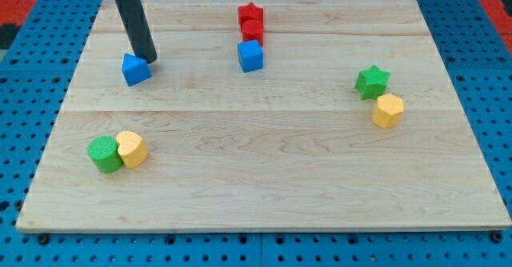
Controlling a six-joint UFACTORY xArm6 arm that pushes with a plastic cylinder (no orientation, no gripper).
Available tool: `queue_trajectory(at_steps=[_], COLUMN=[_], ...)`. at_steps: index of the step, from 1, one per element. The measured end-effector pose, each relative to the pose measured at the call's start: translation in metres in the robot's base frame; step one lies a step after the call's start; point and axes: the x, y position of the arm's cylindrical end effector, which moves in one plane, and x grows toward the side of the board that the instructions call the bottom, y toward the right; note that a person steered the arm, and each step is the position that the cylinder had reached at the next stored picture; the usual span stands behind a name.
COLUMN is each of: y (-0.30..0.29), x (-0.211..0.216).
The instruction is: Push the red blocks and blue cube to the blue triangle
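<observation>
A red star [250, 14] stands near the board's top middle. A second red block [253, 33] touches it just below. The blue cube [250, 56] sits right under that red block, so the three form a short column. The blue triangle [135, 69] lies at the upper left. My tip [149, 60] rests at the triangle's upper right edge, touching or almost touching it. The dark rod rises from there to the view's top left.
A green star [372, 81] and a yellow block [388, 110] sit together at the right. A green round block [104, 153] and a yellow block [131, 149] touch at the lower left. The wooden board [264, 179] lies on a blue pegboard.
</observation>
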Motion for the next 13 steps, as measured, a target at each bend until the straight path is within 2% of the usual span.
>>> queue_trajectory(at_steps=[1,2,3,4,5,7,8,9,10,11,13], y=[0.025,0.024,0.063,0.126,0.152,0.145,0.147,0.18,0.248,0.246,0.201], x=[-0.029,-0.07,-0.083,-0.101,-0.123,-0.128,-0.147,-0.146,-0.149,-0.148,-0.143])
